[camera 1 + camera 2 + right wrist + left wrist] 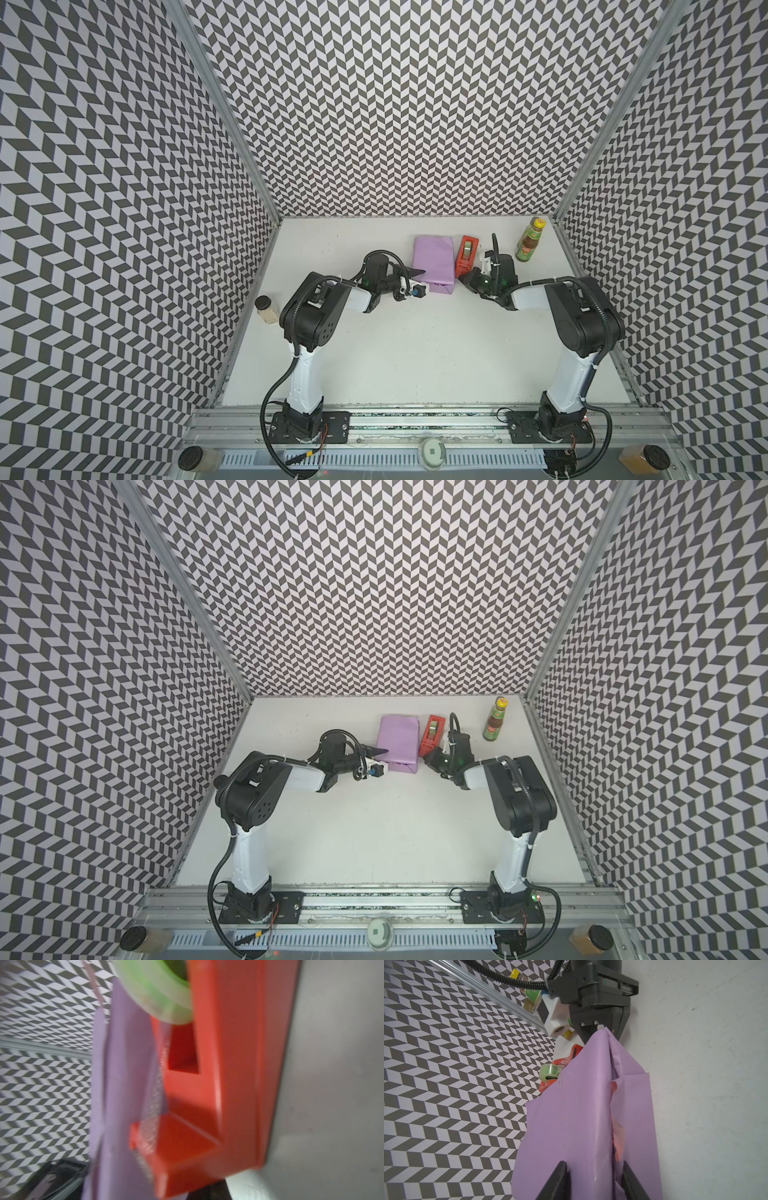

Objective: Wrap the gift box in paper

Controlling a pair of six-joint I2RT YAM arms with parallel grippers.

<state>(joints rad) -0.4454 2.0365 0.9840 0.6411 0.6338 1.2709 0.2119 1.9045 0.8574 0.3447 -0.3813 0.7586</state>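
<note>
The left gripper clamps the lilac paper at its 8 o'clock edge. The right gripper, jaws closed, sits at the red tape dispenser's 6 o'clock.

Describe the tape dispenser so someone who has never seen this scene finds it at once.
On the white table, look near the back wall, right of the lilac paper parcel. The tape dispenser stands beside it. It is the only red item, narrow, carrying a pale green tape roll, unlike the taller yellow-capped bottle farther right.
</note>
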